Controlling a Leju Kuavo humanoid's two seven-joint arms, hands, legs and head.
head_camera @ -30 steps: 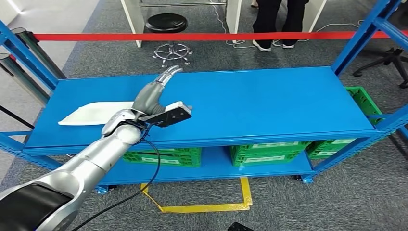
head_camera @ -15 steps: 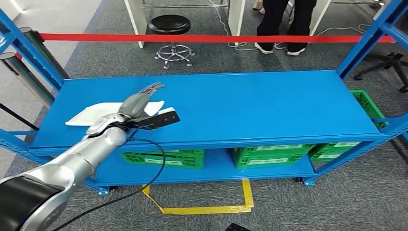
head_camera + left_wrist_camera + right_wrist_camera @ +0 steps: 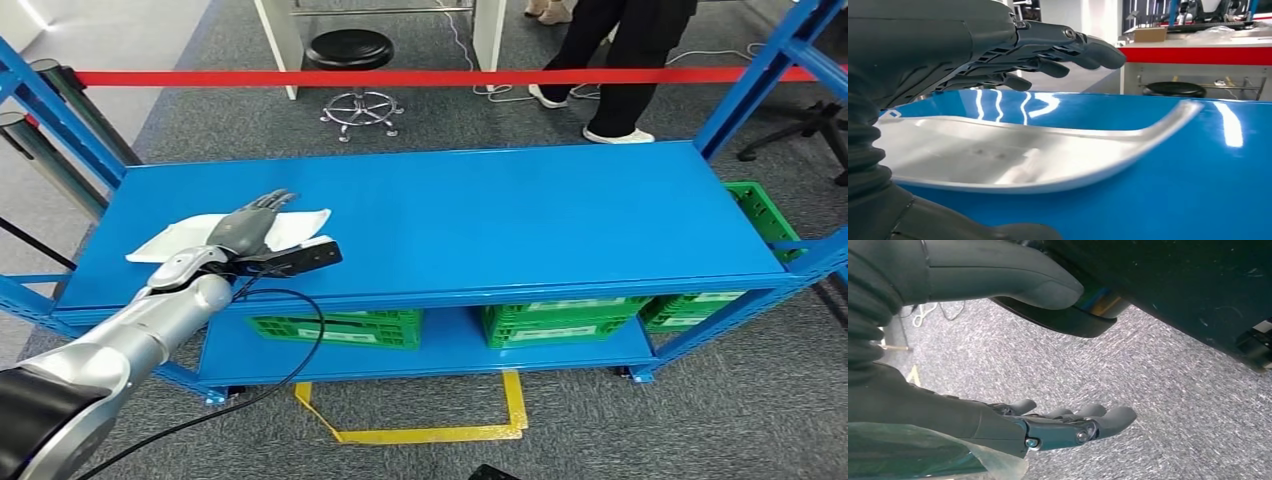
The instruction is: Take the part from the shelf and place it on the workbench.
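Nearest, the left robot hand reaches over the front of the blue shelf with its fingers spread and arched above the part, thumb low beside the near rim; nothing is pinched yet, and it looks to hover just over the part rather than press on it, though the gap is hard to judge. The right robot hand hangs beside the body above the carpet, fingers loosely apart and holding nothing.

The part lies flat on the left end of the top shelf: a pale, shallow, tray-like sheet with a thin upturned rim, curving up to a tapered tip at one end. It reads as thin formed metal or plastic, so probably light and stiff, with a smooth, glossy skin that could slip on the equally glossy shelf. A flat press from above would likely just push it along. The better hold is on the raised rim at the near long edge, thumb under the lip and fingers over, close to the broad middle so it does not tip.
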